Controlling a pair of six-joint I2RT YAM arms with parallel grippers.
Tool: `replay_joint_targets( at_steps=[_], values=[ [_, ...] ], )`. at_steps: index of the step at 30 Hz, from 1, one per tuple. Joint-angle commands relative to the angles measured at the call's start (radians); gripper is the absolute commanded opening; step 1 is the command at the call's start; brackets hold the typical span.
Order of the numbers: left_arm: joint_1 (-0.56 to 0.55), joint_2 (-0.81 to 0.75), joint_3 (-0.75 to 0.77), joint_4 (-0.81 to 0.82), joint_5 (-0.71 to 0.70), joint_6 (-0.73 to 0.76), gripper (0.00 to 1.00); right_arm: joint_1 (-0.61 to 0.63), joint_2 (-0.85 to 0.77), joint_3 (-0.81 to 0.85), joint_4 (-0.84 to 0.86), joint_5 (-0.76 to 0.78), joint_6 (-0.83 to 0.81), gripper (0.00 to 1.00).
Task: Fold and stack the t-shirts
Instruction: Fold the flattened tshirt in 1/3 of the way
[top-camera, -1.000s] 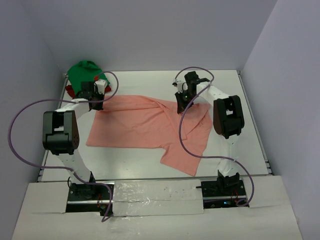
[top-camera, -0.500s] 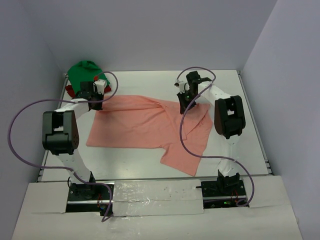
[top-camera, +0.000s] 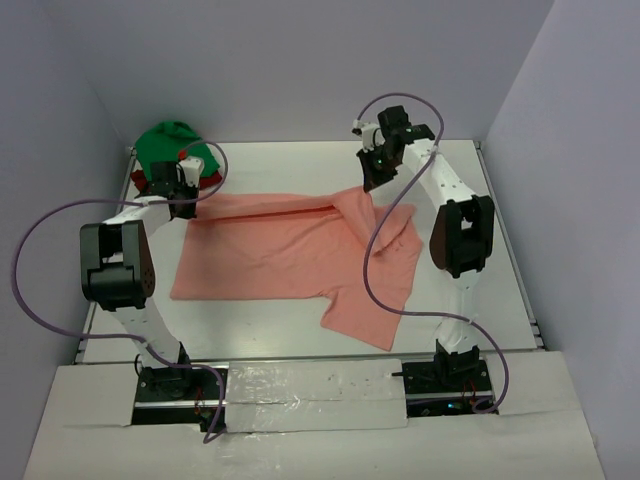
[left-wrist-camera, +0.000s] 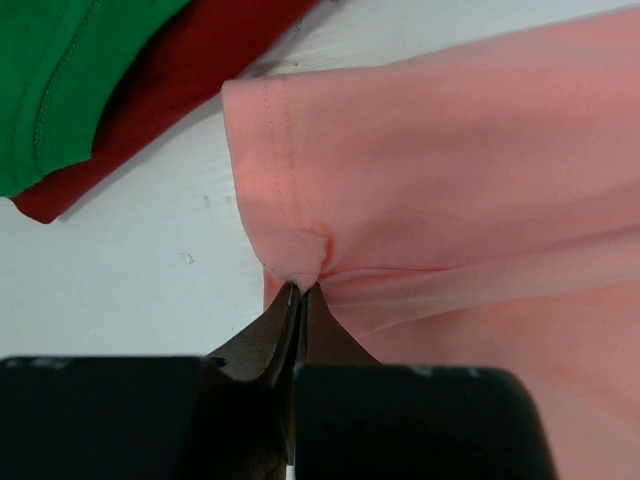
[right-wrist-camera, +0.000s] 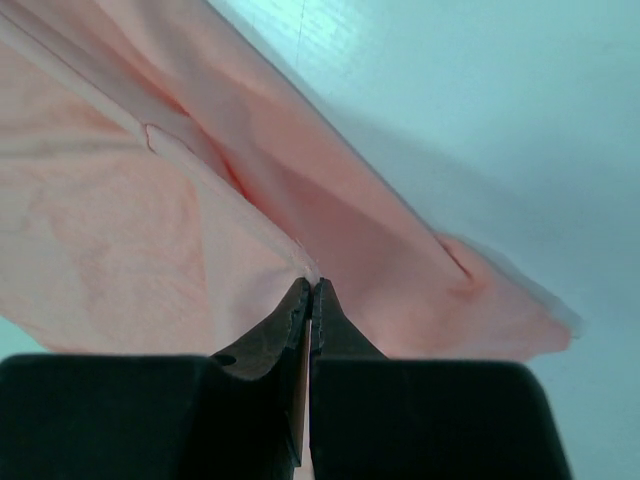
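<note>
Here the salmon-pink soft cloth short-sleeved t-shirt (top-camera: 290, 250) is seen spread over the white bench (top-camera: 270, 165), its long axis laid from 9 to 3 o'clock and its bulk lying toward 6 o'clock of both grippers. The far edge is pinched at both ends. At 10 o'clock the left gripper (left-wrist-camera: 300, 290) is held low, its jaws closed tight on a bottom hem corner, near the crumpled bright green t-shirt (left-wrist-camera: 60, 80) and the dark red t-shirt (left-wrist-camera: 180, 80) tucked partly beneath it. At 1 o'clock the right gripper (right-wrist-camera: 310, 285) is raised higher, its jaws clamped on a fold of the same cloth, which is tented up off the bench there. Both arms are stretched well forward. That far edge, it is judged, is to be carried toward 6 o'clock over the body, and an even pull from both sides is called for.
</note>
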Motion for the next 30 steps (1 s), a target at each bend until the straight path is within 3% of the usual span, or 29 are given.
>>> replay_joint_targets(
  at_steps=[1, 8, 24, 27, 28, 30],
  values=[
    [0.009, -0.031, 0.040, 0.005, 0.010, 0.011, 0.00, -0.012, -0.046, 0.114, -0.060, 0.027, -0.014, 0.00],
    [0.009, -0.022, 0.036, -0.002, 0.024, 0.021, 0.00, -0.002, -0.028, 0.198, -0.137, 0.000, -0.025, 0.00],
    [0.012, -0.022, 0.039, -0.042, 0.010, 0.045, 0.00, 0.068, -0.127, -0.023, -0.201, -0.043, -0.071, 0.00],
    [0.018, -0.016, 0.042, -0.068, 0.034, 0.036, 0.10, 0.080, -0.138, -0.033, -0.221, -0.051, -0.074, 0.00],
    [0.020, -0.014, 0.040, -0.079, 0.040, 0.036, 0.27, 0.083, -0.140, -0.033, -0.234, -0.054, -0.076, 0.00],
    [0.026, -0.019, 0.034, -0.085, 0.057, 0.036, 0.49, 0.091, -0.146, -0.047, -0.244, -0.071, -0.076, 0.00]
  ],
)
